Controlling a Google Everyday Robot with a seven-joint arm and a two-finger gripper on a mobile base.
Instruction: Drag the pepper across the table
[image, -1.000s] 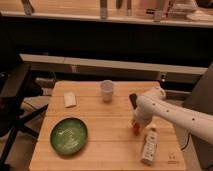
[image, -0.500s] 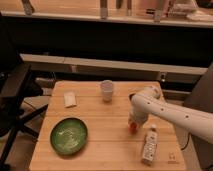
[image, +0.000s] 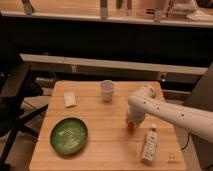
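bench (image: 95, 145): square light plank top, fills the lower half of frame. Green plate (image: 69, 135) lower left, white cup (image: 107, 91) upper centre, pale card (image: 69, 99) upper left, white bottle (image: 149, 145) lower right.

End effector (image: 132, 121) right of centre, hanging off the white arm, low over the bench surface, moving the pepper (image: 131, 126) along with it. Finger spread: cannot tell, arm body hides it.

Pepper sits right of centre, just left of and above the bottle. Only an orange-red sliver shows under the end effector. Long axis and tip direction: hidden, can't call it.

Handling guess: light, smooth-skinned, firm. Slides easily on planks, may roll or squirt sideways. Pin it mid-body, not at the tapered tip.
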